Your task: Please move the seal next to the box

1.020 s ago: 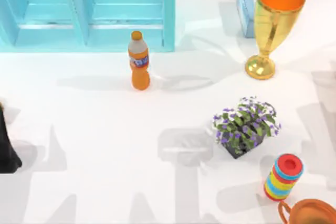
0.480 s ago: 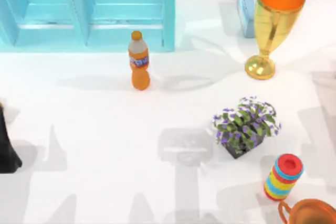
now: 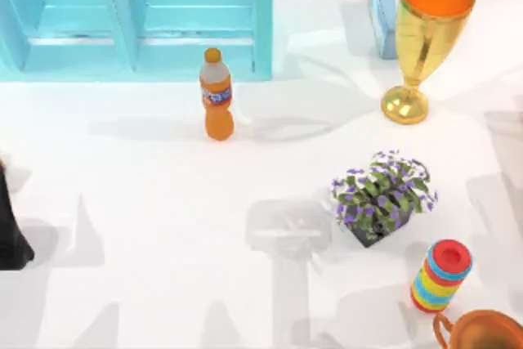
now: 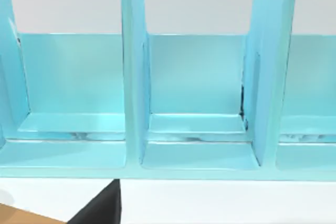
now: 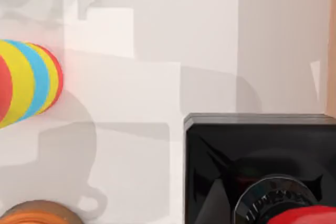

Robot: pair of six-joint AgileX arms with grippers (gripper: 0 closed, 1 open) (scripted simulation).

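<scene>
The seal [image 5: 260, 166] has a black square block base and a glossy red knob [image 5: 307, 216]. It stands on the white table close under my right wrist camera, a short way from the rainbow-striped cylinder [image 5: 26, 85]. A small light-blue box [image 3: 382, 14] stands at the back right of the table, just behind the gold goblet [image 3: 425, 38]. My left arm [image 3: 10, 234] is a dark shape parked at the table's left edge. In its wrist view a black part [image 4: 100, 211] shows low down, facing the cyan shelf [image 4: 199, 103].
An orange bottle [image 3: 216, 96] stands in front of the cyan shelf [image 3: 139, 14]. A potted purple-flowered plant [image 3: 382, 198] sits right of centre. The rainbow cylinder [image 3: 441, 275] and an orange pot [image 3: 482, 333] crowd the front right corner.
Only the arm shadows at the right side and front of the table have shifted. No object in the top view has moved.
</scene>
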